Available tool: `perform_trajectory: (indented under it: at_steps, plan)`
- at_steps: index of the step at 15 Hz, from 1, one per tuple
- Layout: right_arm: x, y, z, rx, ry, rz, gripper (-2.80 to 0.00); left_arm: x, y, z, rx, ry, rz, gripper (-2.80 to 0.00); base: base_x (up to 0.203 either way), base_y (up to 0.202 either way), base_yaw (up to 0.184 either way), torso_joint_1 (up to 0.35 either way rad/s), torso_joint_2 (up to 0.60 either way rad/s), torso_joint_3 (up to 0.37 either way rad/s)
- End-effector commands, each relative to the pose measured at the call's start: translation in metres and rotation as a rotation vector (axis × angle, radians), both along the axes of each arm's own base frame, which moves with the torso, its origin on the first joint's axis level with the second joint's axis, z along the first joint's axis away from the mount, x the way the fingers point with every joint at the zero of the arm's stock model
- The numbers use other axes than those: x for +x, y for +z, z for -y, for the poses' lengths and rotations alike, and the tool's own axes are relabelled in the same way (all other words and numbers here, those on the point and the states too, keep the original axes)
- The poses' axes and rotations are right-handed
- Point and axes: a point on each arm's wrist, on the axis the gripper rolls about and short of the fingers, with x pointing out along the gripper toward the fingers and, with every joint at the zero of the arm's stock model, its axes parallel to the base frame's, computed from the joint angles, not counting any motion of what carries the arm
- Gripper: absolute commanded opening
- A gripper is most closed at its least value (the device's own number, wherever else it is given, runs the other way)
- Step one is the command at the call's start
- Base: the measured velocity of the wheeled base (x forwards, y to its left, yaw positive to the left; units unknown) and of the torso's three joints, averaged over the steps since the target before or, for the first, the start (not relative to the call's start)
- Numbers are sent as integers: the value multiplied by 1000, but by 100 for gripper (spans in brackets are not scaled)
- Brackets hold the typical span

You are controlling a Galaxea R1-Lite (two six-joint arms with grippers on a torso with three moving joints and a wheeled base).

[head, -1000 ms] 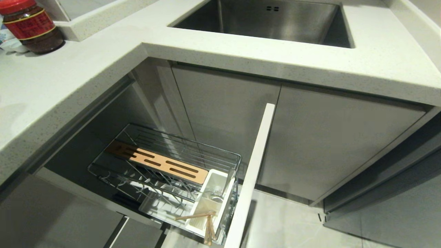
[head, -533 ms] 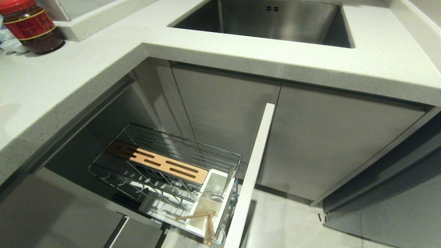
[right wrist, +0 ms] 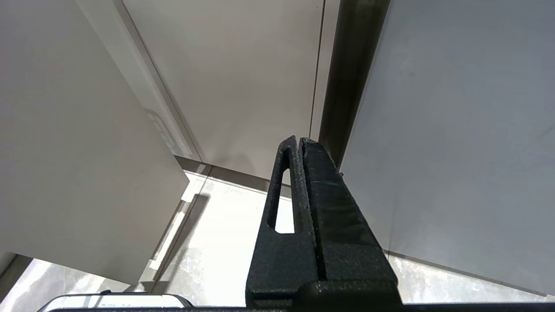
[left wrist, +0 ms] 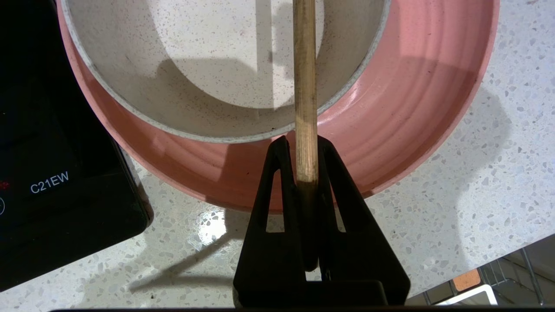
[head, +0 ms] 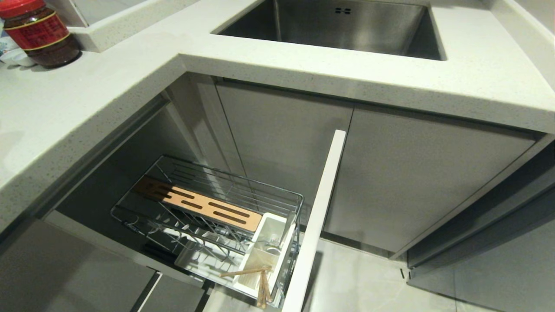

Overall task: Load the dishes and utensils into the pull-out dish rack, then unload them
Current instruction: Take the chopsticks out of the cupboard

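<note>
Chopstick (left wrist: 305, 86) pinched, left gripper (left wrist: 305, 145) above plate (left wrist: 416, 108)

Speckled matt stone countertop (head: 108, 99); brushed steel sink (head: 338, 30). Chrome wire dish rack (head: 208, 208), slotted wood strip (head: 199, 203), white plastic utensil holder (head: 264, 255), bare wood chopsticks (head: 260, 281). Beside the glossy black cooktop (left wrist: 52, 151): glossy ribbed pink plate (left wrist: 412, 108), speckled matt bowl (left wrist: 208, 65), wooden chopstick (left wrist: 305, 86).
</note>
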Motion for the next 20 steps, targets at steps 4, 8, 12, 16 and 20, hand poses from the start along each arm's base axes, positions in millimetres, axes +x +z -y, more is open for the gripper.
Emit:
perform_trajectory:
  at_steps: [4, 8, 12, 16, 20]
  plan:
    - [2, -7, 0, 0, 0, -26, -280, 0, 0, 0, -2, 2, -1, -280, 0, 0, 0, 0, 0, 0]
    - [2, -8, 0, 0, 1, -28, -280, 0, 4, 0, 16, 2, 26, 0, 0, 0, 0, 0, 0, 0]
    - [2, -7, 0, 0, 0, -26, -280, 0, 5, 0, 20, 4, 32, 0, 0, 0, 0, 0, 0, 0]
    - [2, -7, 0, 0, 1, -27, -280, -5, 11, 3, 39, 10, 57, 0, 0, 0, 0, 0, 0, 0]
    - [2, -7, 0, 0, 0, -26, -280, -27, 29, 18, 104, 13, 152, 0, 0, 0, 0, 0, 0, 0]
